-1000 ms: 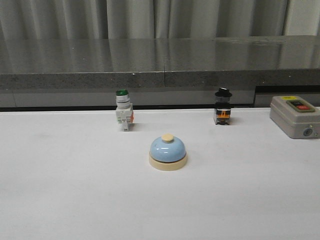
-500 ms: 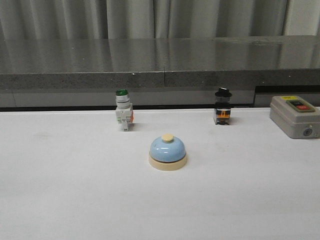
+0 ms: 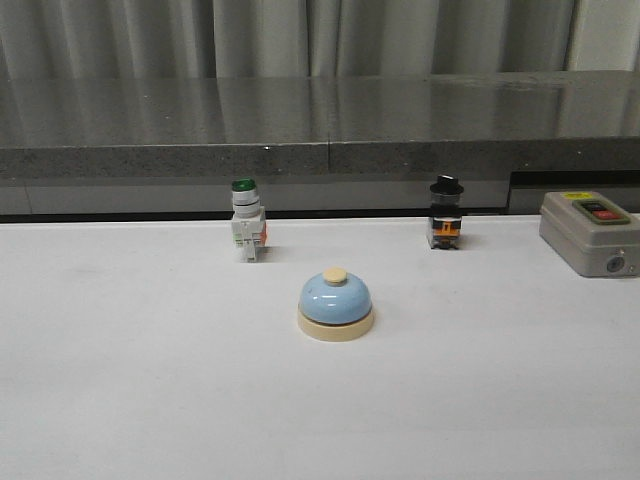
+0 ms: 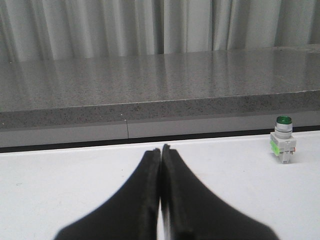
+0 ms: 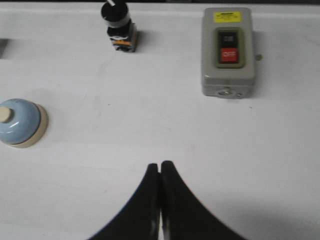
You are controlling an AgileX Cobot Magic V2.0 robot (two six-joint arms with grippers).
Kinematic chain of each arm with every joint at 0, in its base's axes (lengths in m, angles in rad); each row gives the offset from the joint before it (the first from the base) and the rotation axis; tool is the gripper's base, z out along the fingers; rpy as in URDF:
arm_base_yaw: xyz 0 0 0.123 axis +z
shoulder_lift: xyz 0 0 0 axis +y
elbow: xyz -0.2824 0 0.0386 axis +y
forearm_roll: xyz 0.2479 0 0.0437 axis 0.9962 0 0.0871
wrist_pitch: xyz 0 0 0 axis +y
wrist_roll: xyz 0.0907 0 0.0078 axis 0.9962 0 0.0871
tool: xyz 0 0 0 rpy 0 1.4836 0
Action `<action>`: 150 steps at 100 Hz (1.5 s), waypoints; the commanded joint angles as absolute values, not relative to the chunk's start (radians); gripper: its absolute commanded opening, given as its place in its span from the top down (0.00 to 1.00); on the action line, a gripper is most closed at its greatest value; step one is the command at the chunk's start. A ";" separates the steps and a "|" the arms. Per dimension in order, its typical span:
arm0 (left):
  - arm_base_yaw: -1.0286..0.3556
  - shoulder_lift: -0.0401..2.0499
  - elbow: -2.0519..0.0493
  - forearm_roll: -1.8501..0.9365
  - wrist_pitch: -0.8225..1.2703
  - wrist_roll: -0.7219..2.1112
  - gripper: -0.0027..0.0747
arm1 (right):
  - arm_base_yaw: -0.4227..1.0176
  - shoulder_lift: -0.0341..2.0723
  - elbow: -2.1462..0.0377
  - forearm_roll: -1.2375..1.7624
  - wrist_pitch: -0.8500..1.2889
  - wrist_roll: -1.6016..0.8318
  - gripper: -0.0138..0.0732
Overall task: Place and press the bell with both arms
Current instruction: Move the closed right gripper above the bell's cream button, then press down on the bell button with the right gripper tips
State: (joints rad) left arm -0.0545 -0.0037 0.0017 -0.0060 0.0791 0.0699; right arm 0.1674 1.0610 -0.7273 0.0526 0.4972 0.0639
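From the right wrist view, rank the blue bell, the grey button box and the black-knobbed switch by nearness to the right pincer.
1. The light-blue domed bell with cream base, off to one side of the shut right pincer, nearest.
2. The grey box with a red OFF button, farther out on the opposite side.
3. The black-knobbed switch, at the table's far edge; close to the box's distance, so 2 and 3 are hard to separate.

- The bell [image 3: 336, 305] is a small call bell with a glossy light-blue dome, a cream round base and a cream push knob on top.
- It stands upright on the white desk [image 3: 150, 400], around the middle of the front view, with nothing touching it.
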 commanded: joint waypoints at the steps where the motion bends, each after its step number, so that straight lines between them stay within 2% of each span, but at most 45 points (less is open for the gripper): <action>1: -0.054 -0.033 0.043 -0.013 -0.012 0.061 0.99 | 0.219 1.130 -0.804 0.060 0.433 0.059 0.91; 33: -0.054 -0.033 0.043 -0.013 -0.012 0.061 0.99 | 0.412 1.465 -1.032 0.060 0.434 0.059 0.91; 67: -0.054 -0.033 0.043 -0.013 -0.012 0.061 0.99 | 0.530 1.707 -1.233 0.060 0.482 0.059 0.91; 90: -0.054 -0.033 0.043 -0.013 -0.012 0.061 0.99 | 0.580 1.774 -1.283 0.060 0.494 0.059 0.91; 150: -0.054 -0.033 0.043 -0.013 -0.012 0.061 0.99 | 0.600 1.814 -1.286 0.062 0.443 0.059 0.91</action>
State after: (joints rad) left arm -0.0545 -0.0037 0.0017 -0.0060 0.0791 0.0699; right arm 0.5956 1.8635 -1.2552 0.0569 0.5020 0.0639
